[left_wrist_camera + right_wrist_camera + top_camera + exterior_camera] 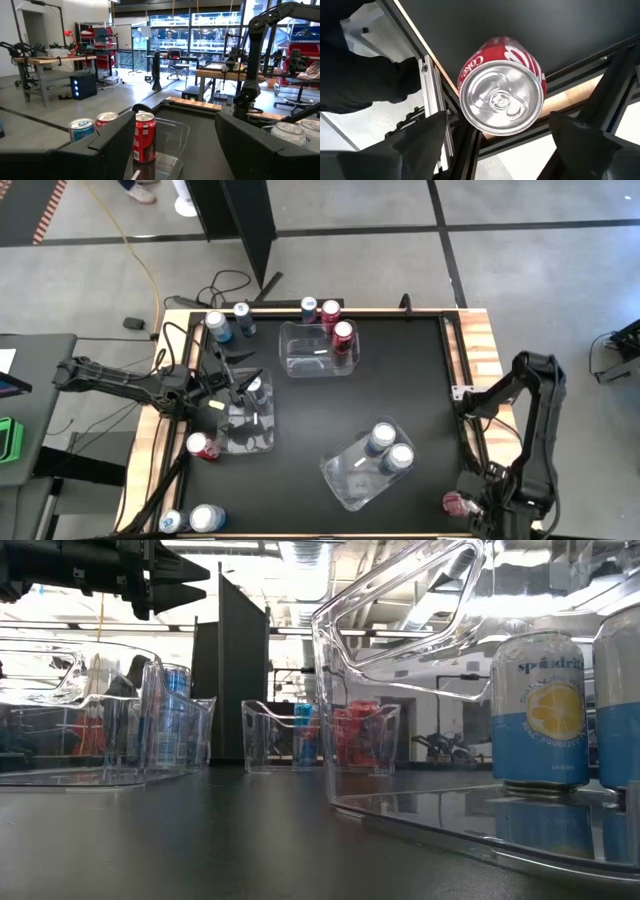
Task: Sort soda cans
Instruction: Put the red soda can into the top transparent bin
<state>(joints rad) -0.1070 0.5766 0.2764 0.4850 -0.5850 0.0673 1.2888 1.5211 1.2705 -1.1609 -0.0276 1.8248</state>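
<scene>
A red soda can (502,102) stands upright at the table's near right corner (455,503), beside the frame rail. My right gripper (496,120) hangs above it, pointing down and open, one finger on either side of the can's silver top, touching nothing. My left gripper (240,390) hovers open and level over the left clear bin (250,425), nothing between its fingers (120,142). Two light blue cans (390,448) stand in the near centre bin. One red can (343,335) stands in the far bin. A dark can (257,387) stands in the left bin.
Loose cans stand along the far edge (217,327), (243,318), (309,308), (330,312). More stand at the left (202,445) and at the near left corner (207,518). Raised wooden and metal rails (478,340) border the black tabletop. The middle of the table is bare.
</scene>
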